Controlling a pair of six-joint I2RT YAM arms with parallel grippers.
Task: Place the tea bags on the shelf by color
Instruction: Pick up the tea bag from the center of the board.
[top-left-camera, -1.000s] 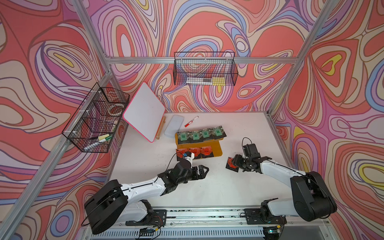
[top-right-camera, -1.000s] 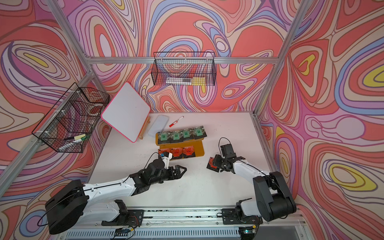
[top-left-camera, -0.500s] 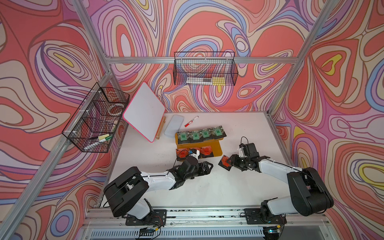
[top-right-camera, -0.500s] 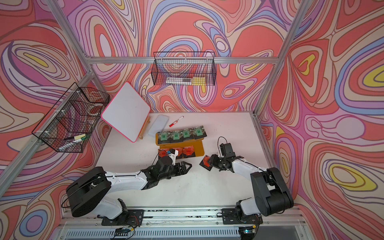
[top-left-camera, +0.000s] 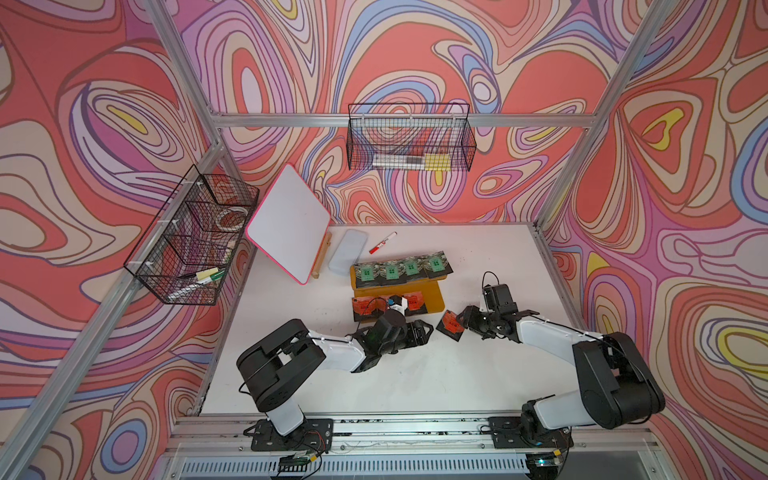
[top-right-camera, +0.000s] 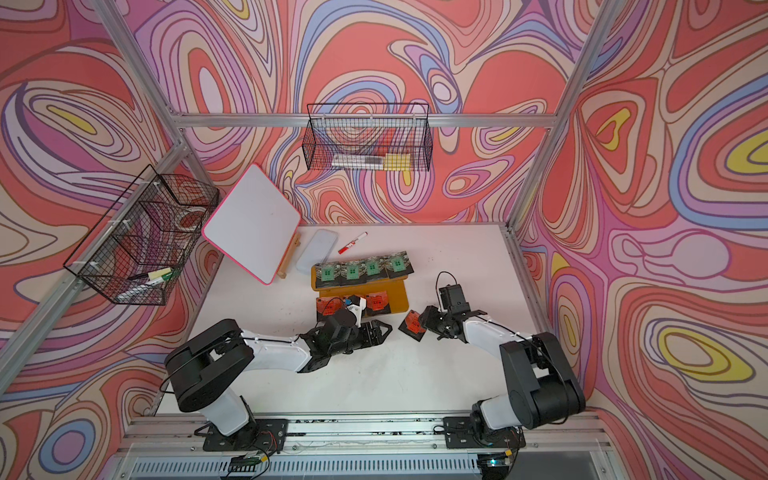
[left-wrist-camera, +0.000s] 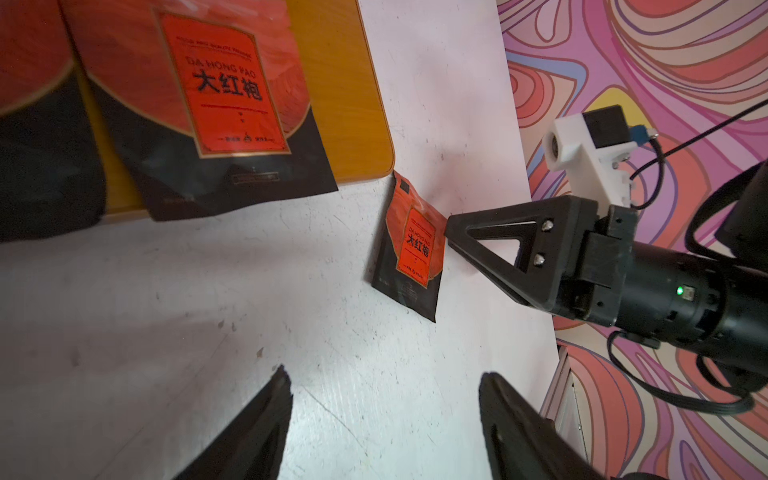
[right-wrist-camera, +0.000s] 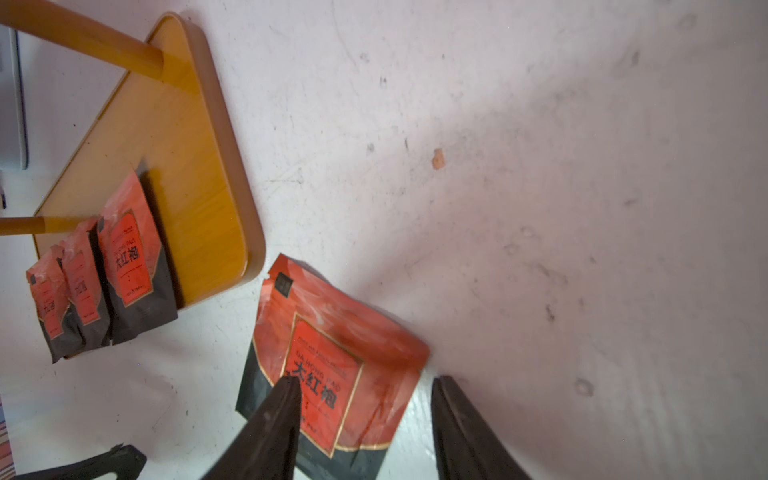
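The tea bags are divided by color on the shelf (top-left-camera: 432, 293): four green-labelled sachets (top-left-camera: 401, 268) are lined along the far, upper board, and three orange-red sachets (right-wrist-camera: 99, 266) are lined on the near, lower board, their near edges overhanging it. A fourth orange-red sachet (top-left-camera: 452, 325) is seen off the shelf, on the white table (top-left-camera: 415, 374), just beside the shelf's near right corner.

The table is scuffed and is enclosed by swirl-patterned walls in red, pink and purple on an aluminium frame. A black wire basket (top-left-camera: 409, 143) is hung on the far wall and another (top-left-camera: 187, 237) on the left wall. A pink-edged whiteboard (top-left-camera: 289, 224), a pale case (top-left-camera: 348, 251) and a red marker (top-left-camera: 383, 242) are placed at the far left of the table.

The right gripper (right-wrist-camera: 365, 395) is set partly open astride one edge of the loose sachet; one finger is laid over its printed face, the other stands past its edge. A firm clamp cannot be confirmed. The left gripper (top-left-camera: 424, 332) is held wide and empty, near the shelf's front, pointing toward the loose sachet.
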